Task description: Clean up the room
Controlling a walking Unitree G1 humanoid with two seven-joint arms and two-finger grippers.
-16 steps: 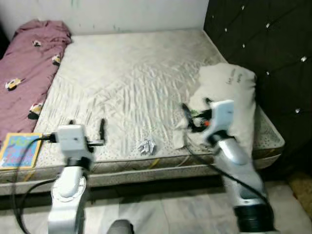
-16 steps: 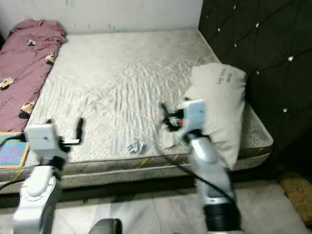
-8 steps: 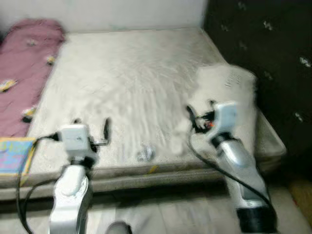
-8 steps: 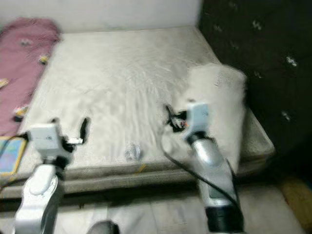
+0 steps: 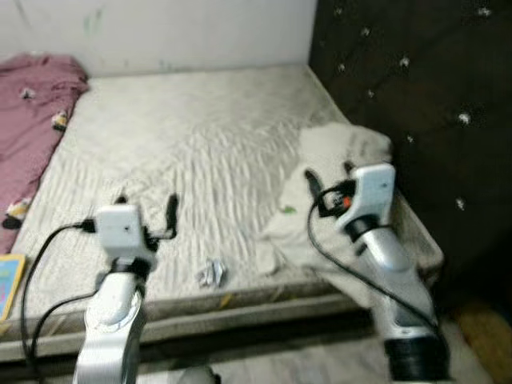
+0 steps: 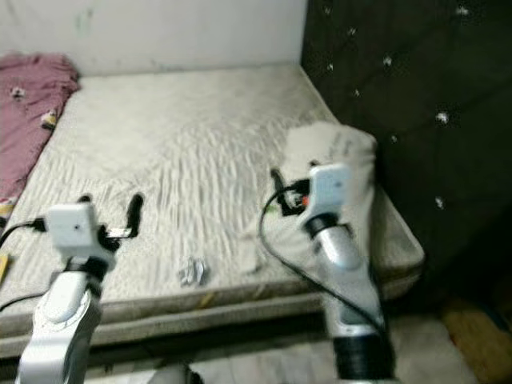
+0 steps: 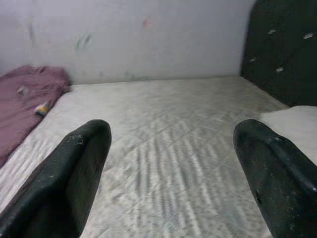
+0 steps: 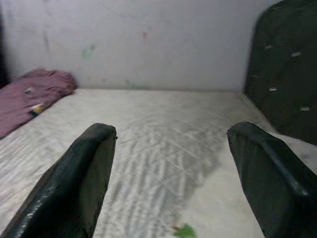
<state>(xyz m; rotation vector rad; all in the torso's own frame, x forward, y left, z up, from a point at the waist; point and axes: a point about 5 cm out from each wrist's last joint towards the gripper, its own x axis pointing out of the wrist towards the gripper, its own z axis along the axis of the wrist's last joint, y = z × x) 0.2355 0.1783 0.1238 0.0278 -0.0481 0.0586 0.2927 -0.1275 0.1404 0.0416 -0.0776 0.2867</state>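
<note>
A crumpled paper point(image 5: 211, 273) is seen lying on the bed point(image 5: 200, 136), near the front edge, between the two arms and apart from both. A pillow point(image 5: 332, 172) lies askew at the headboard point(image 5: 408, 96) side, partly over a loose cloth point(image 5: 276, 240) with a small green scrap point(image 5: 287, 210) on it. A pink blanket point(image 5: 32, 112) is bunched at the far left, and a book corner point(image 5: 6, 276) shows at the bed's left edge.

The left end effector point(image 5: 146, 210) is held spread and empty above the mattress, left of the paper. The right end effector point(image 5: 328, 182) is held spread and empty over the pillow.

The clean-up is judged barely begun: nothing is gripped, and the paper, pillow, cloth and blanket are all left to be dealt with.
</note>
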